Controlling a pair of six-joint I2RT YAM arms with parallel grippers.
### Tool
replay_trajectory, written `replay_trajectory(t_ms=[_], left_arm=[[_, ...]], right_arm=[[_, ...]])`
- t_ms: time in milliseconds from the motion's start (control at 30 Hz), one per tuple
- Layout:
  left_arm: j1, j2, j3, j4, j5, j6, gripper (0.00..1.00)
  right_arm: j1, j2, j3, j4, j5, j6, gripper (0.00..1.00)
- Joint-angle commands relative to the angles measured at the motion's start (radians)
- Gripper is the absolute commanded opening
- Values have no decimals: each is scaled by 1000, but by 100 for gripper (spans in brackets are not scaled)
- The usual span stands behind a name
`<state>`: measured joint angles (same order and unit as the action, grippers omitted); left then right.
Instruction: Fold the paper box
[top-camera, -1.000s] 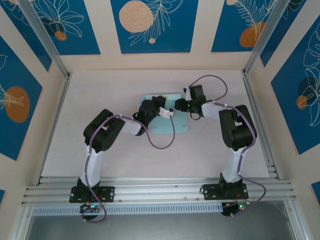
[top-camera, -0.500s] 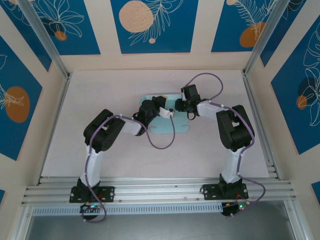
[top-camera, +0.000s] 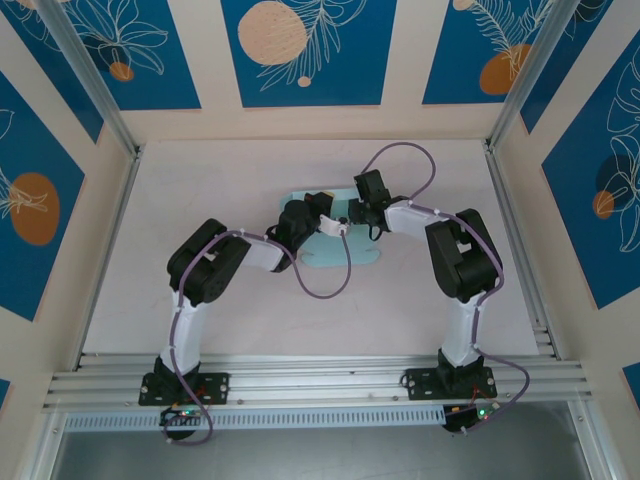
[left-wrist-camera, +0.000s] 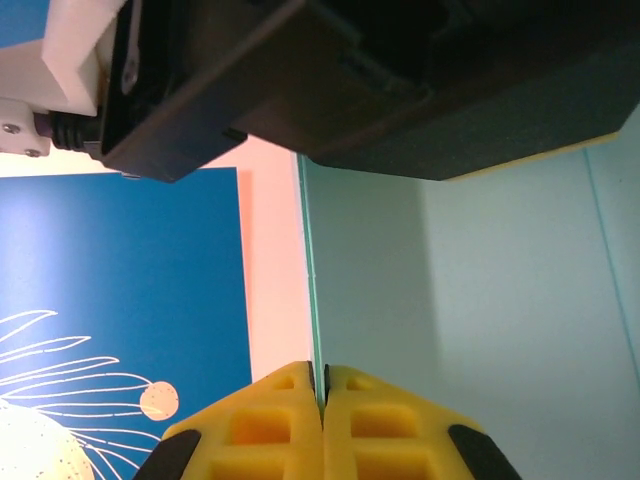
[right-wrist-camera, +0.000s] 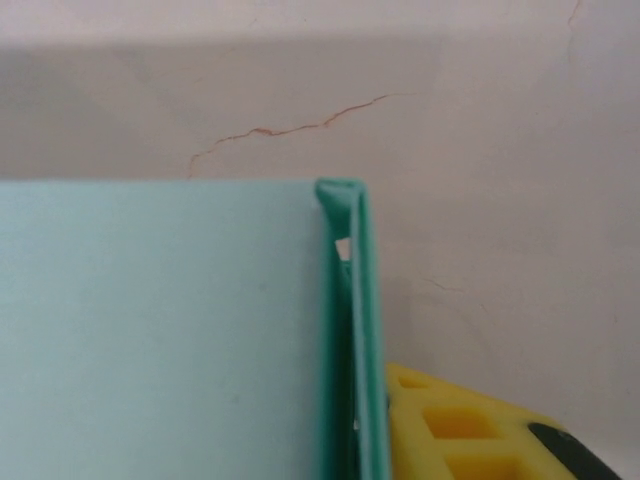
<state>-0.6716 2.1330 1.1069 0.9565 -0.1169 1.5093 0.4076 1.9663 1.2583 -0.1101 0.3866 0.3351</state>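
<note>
In the left wrist view, the left claw (left-wrist-camera: 322, 400) is pressed together on the thin edge of the paper box (left-wrist-camera: 480, 300). The card stands upright from between its yellow pads.

In the right wrist view, one yellow finger (right-wrist-camera: 460, 425) of the right claw (top-camera: 353, 213) sits just beside a doubled-over flap of the same pale card. The other finger is hidden, so I cannot tell whether this claw is pinching the flap or only resting next to it.

From above, the box lies near the middle of the surface (top-camera: 200, 200), well apart from every edge, with both claws meeting over its far part.

The card looks light, thin and smooth. It probably stays stiff only along its creases, so it would dent or buckle easily and could slide out of a loose pinch. The best hold is likely a flat panel edge close to a crease, with gentle pressure, rather than the rounded flaps.
</note>
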Motion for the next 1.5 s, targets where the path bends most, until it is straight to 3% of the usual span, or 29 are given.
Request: replay_trajectory(t_ms=[0, 367, 567, 733, 867, 933, 1067, 1167, 1300, 1367, 1467], left_arm=[[-21, 4, -20, -102, 52, -4, 0], [-21, 4, -16, -105, 49, -9, 0], [-22, -40, 9, -131, 14, -125, 34], [-24, -152, 10, -182, -4, -289, 59], [-30, -282, -18, -291, 35, -414, 86], [-32, -357, -44, -315, 28, -512, 99], [-30, -523, -92, -380, -6, -755, 100], [-19, -649, -100, -465, -125, -1005, 100], [80, -728, -16, -816, -182, -1403, 100], [156, -743, -14, -912, -131, -1585, 100], [291, -743, -66, -887, 118, -1816, 100]], right_arm=[[1, 27, 48, 25, 44, -15, 31], [10, 51, 92, -78, 234, 16, 1], [22, 19, 45, -10, 203, -35, 0], [32, 2, 29, 16, 192, -79, 0], [33, -16, 16, 22, 195, -84, 0], [30, -26, 12, 21, 193, -82, 0], [29, -46, 2, 22, 171, -66, 0], [31, -65, -6, 16, 164, -48, 0], [38, -109, -34, 11, 136, -18, 0], [40, -135, -51, 10, 119, -3, 0], [46, -167, -77, 7, 103, 19, 0]])
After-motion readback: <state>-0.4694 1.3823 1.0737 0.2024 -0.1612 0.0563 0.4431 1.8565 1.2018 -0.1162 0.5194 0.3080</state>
